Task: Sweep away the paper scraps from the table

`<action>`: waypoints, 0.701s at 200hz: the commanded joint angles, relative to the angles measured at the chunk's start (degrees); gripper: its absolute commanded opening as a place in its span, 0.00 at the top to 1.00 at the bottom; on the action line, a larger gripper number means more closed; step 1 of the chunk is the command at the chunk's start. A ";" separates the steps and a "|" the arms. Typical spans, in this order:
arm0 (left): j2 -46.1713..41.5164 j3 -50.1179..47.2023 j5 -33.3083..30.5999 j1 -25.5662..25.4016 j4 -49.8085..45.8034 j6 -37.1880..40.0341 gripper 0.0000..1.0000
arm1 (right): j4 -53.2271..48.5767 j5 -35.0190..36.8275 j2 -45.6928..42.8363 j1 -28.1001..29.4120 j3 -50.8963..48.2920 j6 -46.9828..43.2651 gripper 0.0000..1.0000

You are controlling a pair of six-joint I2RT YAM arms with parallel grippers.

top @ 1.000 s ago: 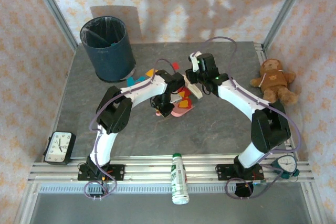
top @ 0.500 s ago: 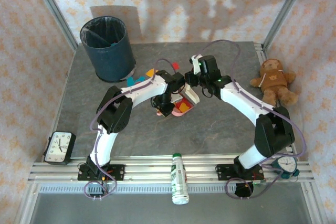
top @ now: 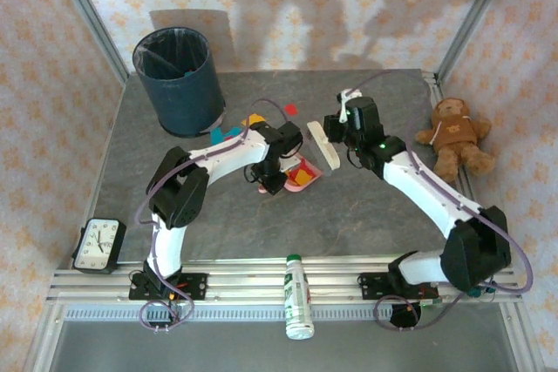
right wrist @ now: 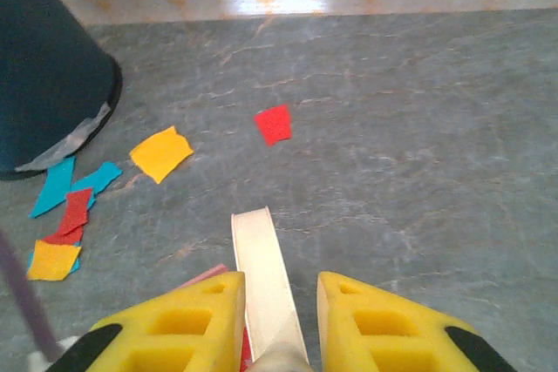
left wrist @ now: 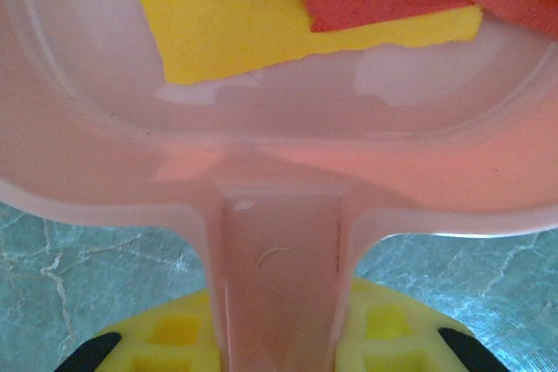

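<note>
Now, left jaws: clamped on the pink dustpan [left wrist: 279, 172] handle
Right jaws: closed on a white brush [right wrist: 263, 276]
Dustpan load: yellow and red scraps [left wrist: 261, 32]
Surface [right wrist: 418, 128]: loose scraps [right wrist: 160, 152] beside the bin [right wrist: 44, 58]

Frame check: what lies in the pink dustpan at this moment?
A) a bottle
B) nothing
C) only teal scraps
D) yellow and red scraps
D: the left wrist view shows yellow and red paper scraps lying in the pink dustpan, whose handle the left gripper clamps.
</note>
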 commanded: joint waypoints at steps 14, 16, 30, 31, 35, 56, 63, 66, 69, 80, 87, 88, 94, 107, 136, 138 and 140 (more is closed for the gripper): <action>-4.33 -0.99 -1.28 0.64 3.50 -1.29 1.00 | 2.37 8.62 -7.11 -2.12 -4.10 4.63 1.00; -4.33 -0.99 -1.24 0.64 3.57 -1.24 1.00 | 2.21 9.03 -7.59 -2.25 -4.42 4.88 1.00; -7.04 -0.77 -0.99 0.88 3.91 -1.59 1.00 | 0.98 11.11 -10.70 -3.36 -6.45 5.83 1.00; -7.14 -0.75 -0.96 0.89 3.97 -1.61 1.00 | 0.87 11.25 -10.97 -3.49 -6.60 5.90 1.00; -7.49 -0.68 -0.61 0.98 4.02 -1.64 1.00 | 0.46 11.93 -11.84 -3.89 -7.13 6.09 1.00; -8.75 0.59 1.91 2.07 3.96 -2.07 1.00 | -1.99 12.76 -16.18 -5.63 -9.47 4.68 1.00; -9.13 1.35 2.66 2.40 3.64 -2.28 1.00 | -3.28 12.89 -17.36 -6.03 -9.79 4.44 1.00; -9.26 1.59 2.86 2.52 3.55 -2.47 1.00 | -3.93 12.89 -17.83 -6.26 -9.94 4.35 1.00; -9.44 2.00 2.80 2.69 3.43 -2.77 1.00 | -4.43 12.83 -18.25 -6.39 -10.07 4.18 1.00; -9.82 3.45 2.86 3.23 2.70 -3.27 1.00 | -5.72 12.50 -19.74 -6.75 -10.92 3.75 1.00; -9.99 4.70 2.51 3.52 1.96 -3.55 1.00 | -5.93 11.89 -20.62 -6.69 -11.66 3.32 1.00; -10.02 4.89 2.41 3.57 1.90 -3.60 1.00 | -5.93 11.73 -20.72 -6.69 -11.75 3.28 1.00; -10.12 5.84 1.47 3.78 1.50 -4.06 1.00 | -5.68 10.59 -21.47 -6.70 -12.59 2.86 1.00; -10.40 8.29 -0.05 4.30 0.05 -4.73 1.00 | -4.64 8.04 -22.50 -6.74 -14.28 2.61 1.00; -10.33 14.30 -0.11 6.26 -3.51 -5.36 1.00 | -3.09 4.58 -22.81 -6.70 -16.70 2.35 1.00; -10.27 14.77 -0.07 6.37 -3.75 -5.35 1.00 | -3.09 4.50 -22.76 -6.71 -16.79 2.31 1.00; -10.21 15.21 0.02 6.49 -4.11 -5.35 1.00 | -3.00 4.46 -22.75 -6.69 -16.88 2.28 1.00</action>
